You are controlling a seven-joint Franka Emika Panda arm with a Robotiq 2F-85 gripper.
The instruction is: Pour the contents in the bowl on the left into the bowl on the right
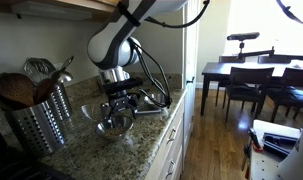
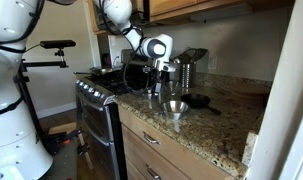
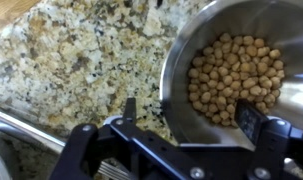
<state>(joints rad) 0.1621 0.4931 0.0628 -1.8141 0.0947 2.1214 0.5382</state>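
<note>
The steel bowl (image 3: pixel 179 75) fills the upper right of the wrist view. It is shiny, with a thin rim, and holds a heap of small round tan pieces (image 3: pixel 236 75) that look like chickpeas. In both exterior views it stands on the worktop right under the arm, at lower centre of the frame (image 1: pixel 113 124) (image 2: pixel 174 108).

The gripper (image 3: pixel 191 115) comes in from the bottom edge of the wrist view with its jaws apart. One of the black fingers (image 3: pixel 131 108) is over the stone and the other is over the tan pieces, so the near rim lies between them. I cannot tell whether either finger touches the metal.

In an exterior view a dark frying pan (image 2: pixel 198 100) sits just beside another steel bowl, to its right in the frame. A perforated metal utensil holder (image 1: pixel 41 125) with wooden spoons stands at the left of the frame, apart from the bowl.

The worktop (image 3: pixel 81 60) is speckled granite in tan, cream and black. A stove (image 2: pixel 96 90) adjoins it at the left, with wooden drawers (image 2: pixel 156 150) below. At the right of an exterior view, a dark dining table (image 1: pixel 246 70) with chairs stands on a wood floor (image 1: pixel 216 145).
</note>
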